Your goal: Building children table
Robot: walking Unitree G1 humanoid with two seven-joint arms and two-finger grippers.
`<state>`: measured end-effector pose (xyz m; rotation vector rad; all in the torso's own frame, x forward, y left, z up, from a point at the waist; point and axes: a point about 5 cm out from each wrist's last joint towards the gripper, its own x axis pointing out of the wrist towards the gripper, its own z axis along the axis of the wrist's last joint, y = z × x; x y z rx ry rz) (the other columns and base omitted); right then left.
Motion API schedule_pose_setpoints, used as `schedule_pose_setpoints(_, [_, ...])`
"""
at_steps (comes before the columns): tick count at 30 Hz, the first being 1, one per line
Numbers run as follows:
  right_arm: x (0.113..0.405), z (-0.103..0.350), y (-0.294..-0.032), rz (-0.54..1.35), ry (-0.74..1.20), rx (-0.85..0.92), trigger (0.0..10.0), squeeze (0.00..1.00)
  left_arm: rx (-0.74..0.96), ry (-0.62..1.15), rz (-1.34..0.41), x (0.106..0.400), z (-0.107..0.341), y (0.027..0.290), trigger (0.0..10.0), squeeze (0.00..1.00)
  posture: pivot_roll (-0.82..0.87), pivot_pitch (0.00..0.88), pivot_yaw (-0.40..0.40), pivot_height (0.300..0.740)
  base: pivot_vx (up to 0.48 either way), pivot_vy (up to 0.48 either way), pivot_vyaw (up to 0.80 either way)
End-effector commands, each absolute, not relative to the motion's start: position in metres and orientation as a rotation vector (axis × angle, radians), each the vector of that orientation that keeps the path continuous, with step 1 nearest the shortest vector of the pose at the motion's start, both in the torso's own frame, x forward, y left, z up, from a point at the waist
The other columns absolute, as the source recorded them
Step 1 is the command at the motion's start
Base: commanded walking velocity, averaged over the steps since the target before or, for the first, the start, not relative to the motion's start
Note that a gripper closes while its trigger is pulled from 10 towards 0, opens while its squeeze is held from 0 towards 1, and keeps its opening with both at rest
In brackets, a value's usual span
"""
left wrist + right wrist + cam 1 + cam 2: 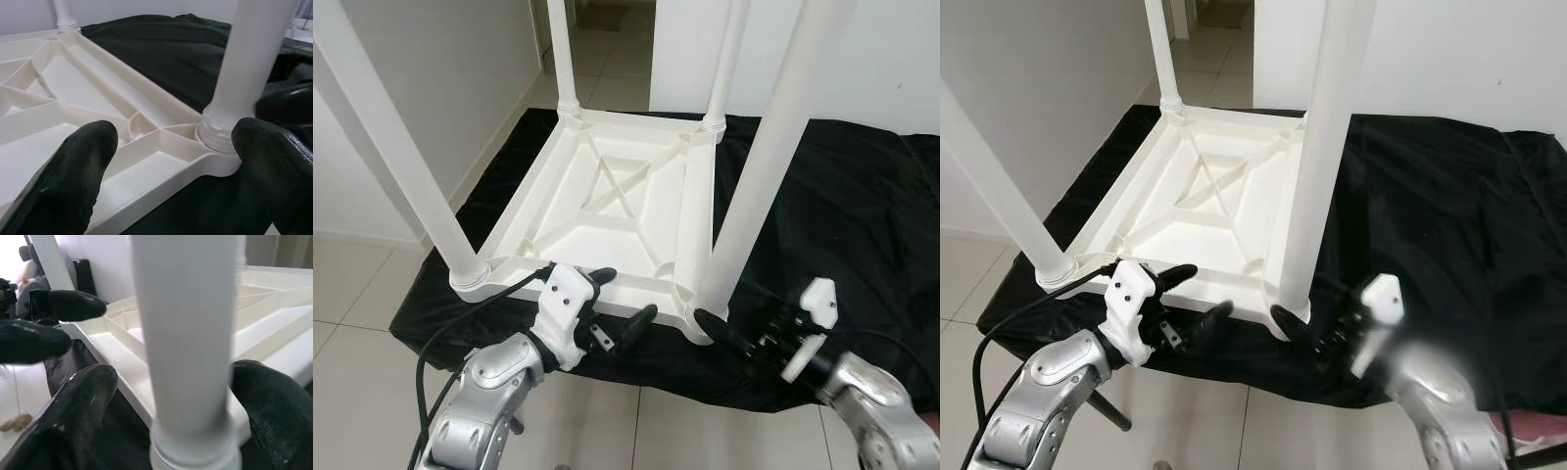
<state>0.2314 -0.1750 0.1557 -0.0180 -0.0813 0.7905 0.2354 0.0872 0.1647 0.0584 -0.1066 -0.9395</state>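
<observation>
A white plastic children's table [607, 196] lies upside down on a black cloth [842, 206], with its legs pointing up. My left gripper [628, 294] is open at the table's front edge, its fingers [83, 166] spread before the near right corner socket [220, 139]. My right gripper [724, 311] is open around the foot of the near right leg [764, 166]. That leg [186, 333] stands between the two black fingers [83, 401], with a gap on one side. The near left leg [401, 157] and the two far legs sit in their sockets.
The cloth covers a low surface whose front edge [636, 377] runs just under both grippers, with tiled floor [352, 294] below. White walls stand to the left and behind, and a doorway [607, 39] opens at the back. A black cable [460, 323] trails from my left arm.
</observation>
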Motion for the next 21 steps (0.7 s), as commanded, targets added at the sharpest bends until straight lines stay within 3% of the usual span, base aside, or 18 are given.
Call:
schedule_pose_setpoints(1, [0.235, 0.150, -0.171, 0.785, -0.072, -0.042, 10.0, 0.00, 0.077, -0.105, -0.866, 0.237, 0.166, 0.087, 10.0, 0.56, -0.02, 0.053, 0.026, 0.740, 0.000, 0.000, 0.00])
schedule_pose_setpoints(2, [0.235, 0.150, -0.171, 0.785, -0.072, -0.042, 10.0, 0.00, 0.077, -0.105, -0.866, 0.237, 0.166, 0.087, 10.0, 0.56, -0.02, 0.053, 0.026, 0.740, 0.000, 0.000, 0.00])
schedule_pose_setpoints(3, [0.241, 0.148, -0.166, 0.774, -0.078, -0.041, 10.0, 0.00, 0.087, -0.102, -0.865, 0.236, 0.165, 0.084, 10.0, 0.00, -0.02, 0.051, 0.023, 0.740, 0.000, 0.000, 0.00])
schedule_pose_setpoints(8, [0.254, 0.145, -0.158, 0.724, -0.095, -0.052, 10.0, 0.00, 0.121, -0.078, -0.850, 0.239, 0.163, 0.080, 10.0, 0.00, -0.01, 0.050, 0.022, 0.740, 0.000, 0.000, 0.00])
schedule_pose_setpoints(16, [0.268, 0.146, -0.184, 0.562, -0.107, -0.075, 10.0, 0.00, 0.141, -0.110, -0.819, 0.242, 0.164, 0.080, 10.0, 0.00, -0.02, 0.056, 0.015, 0.740, 0.000, 0.000, 0.00])
schedule_pose_setpoints(21, [0.268, 0.145, -0.186, 0.557, -0.102, -0.082, 10.0, 0.00, 0.156, -0.128, -0.813, 0.243, 0.165, 0.080, 10.0, 0.00, -0.02, 0.056, 0.015, 0.740, 0.000, 0.000, 0.00])
